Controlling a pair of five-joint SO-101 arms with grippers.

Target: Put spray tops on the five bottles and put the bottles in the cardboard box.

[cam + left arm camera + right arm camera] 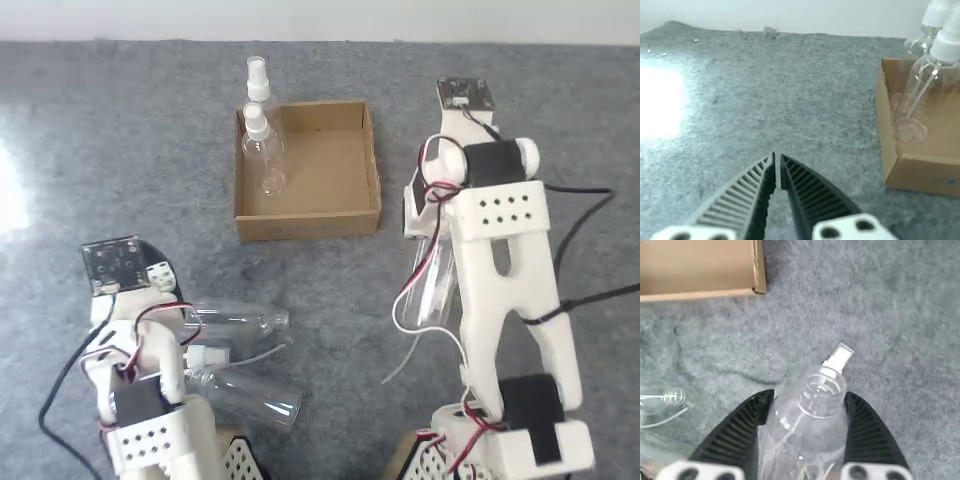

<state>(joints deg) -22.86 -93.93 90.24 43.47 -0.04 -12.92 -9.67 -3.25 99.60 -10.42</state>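
Right wrist view: the right gripper [809, 396] is spread around an uncapped clear bottle [812, 412], clamping its shoulders. The bottle's base is cut off. Ahead of this gripper, apart from it, lies the cardboard box [695, 292]. It holds one capped bottle [266, 150] upright. A second capped bottle [258, 78] just beyond may stand inside or outside; I cannot tell. The left gripper [777, 161] is closed on nothing.

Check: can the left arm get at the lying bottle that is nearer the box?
Probably yes, with a turn. The left gripper is shut and empty, aimed at the table beyond the lying bottle, which rests beside the arm's wrist. Nothing covers it, but the gripper would have to open and swing back.
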